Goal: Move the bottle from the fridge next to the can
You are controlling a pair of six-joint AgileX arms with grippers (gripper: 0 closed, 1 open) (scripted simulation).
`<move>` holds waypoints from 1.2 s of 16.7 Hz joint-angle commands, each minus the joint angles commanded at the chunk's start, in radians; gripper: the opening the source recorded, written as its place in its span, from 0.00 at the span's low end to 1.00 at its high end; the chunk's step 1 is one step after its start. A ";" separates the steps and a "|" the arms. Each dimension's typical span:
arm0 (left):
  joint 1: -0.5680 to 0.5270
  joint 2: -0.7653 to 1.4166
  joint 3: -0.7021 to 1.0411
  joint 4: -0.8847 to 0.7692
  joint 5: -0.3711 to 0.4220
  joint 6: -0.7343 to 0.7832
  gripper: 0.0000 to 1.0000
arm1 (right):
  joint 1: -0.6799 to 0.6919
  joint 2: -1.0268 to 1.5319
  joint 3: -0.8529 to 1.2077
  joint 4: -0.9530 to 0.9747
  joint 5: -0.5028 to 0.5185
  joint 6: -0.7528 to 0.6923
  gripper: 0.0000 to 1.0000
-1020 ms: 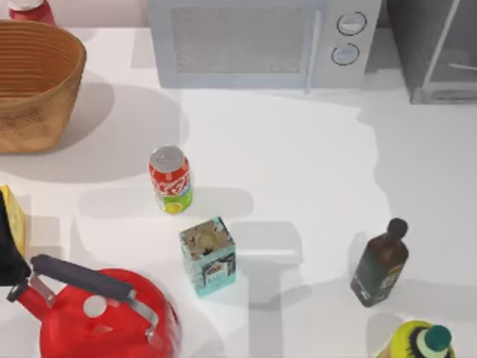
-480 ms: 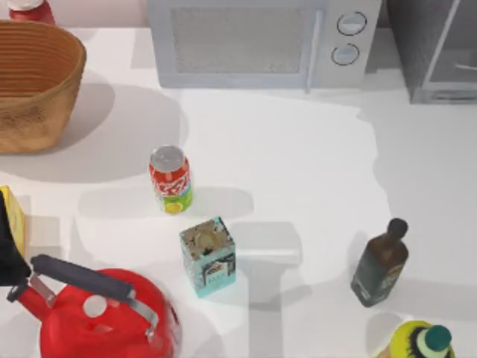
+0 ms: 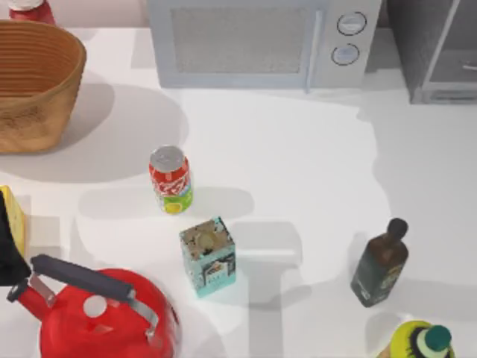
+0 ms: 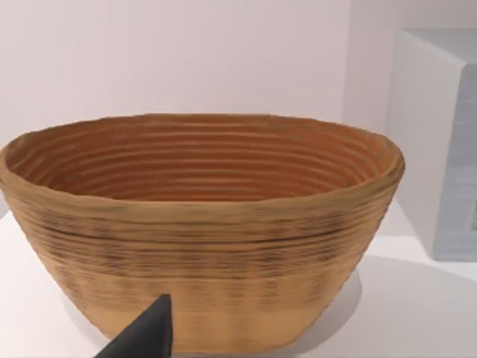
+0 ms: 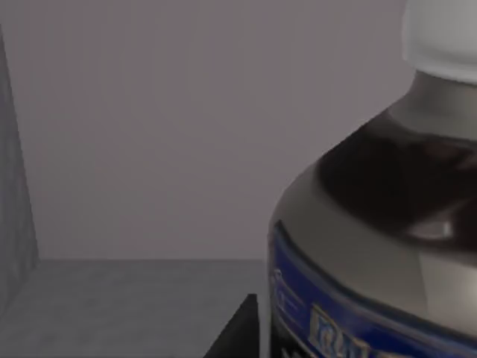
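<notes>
Nothing on the table has shifted since the earlier top views: the can (image 3: 171,179) stands upright left of centre, with the teal tin (image 3: 208,256) just below and to its right, the red kettle (image 3: 104,313) at the bottom left and the woven basket (image 3: 37,82) at the top left. The fridge (image 3: 436,48) sits at the top right corner beside the white microwave (image 3: 261,41), its glass door swung open. The bottle (image 5: 380,224) looms close in the right wrist view, white cap up, grey-and-blue label facing the camera, standing on the grey floor inside the fridge; a dark fingertip (image 5: 235,332) of the right gripper lies just beside its label, but I cannot tell whether the fingers are closed on it. The left wrist view faces the basket with one dark fingertip (image 4: 145,335) low in front; its grip state cannot be told either. The olive bottle (image 3: 380,262) and the yellow bottle (image 3: 421,341) stand at the lower right
</notes>
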 joint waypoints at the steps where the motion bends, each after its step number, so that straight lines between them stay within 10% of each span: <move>1: 0.000 0.000 0.000 0.000 0.000 0.000 1.00 | 0.000 0.000 0.000 0.000 0.000 0.000 0.02; 20: 0.000 0.000 0.000 0.000 0.000 0.000 1.00 | -0.003 -0.118 0.045 -0.162 -0.002 0.003 0.00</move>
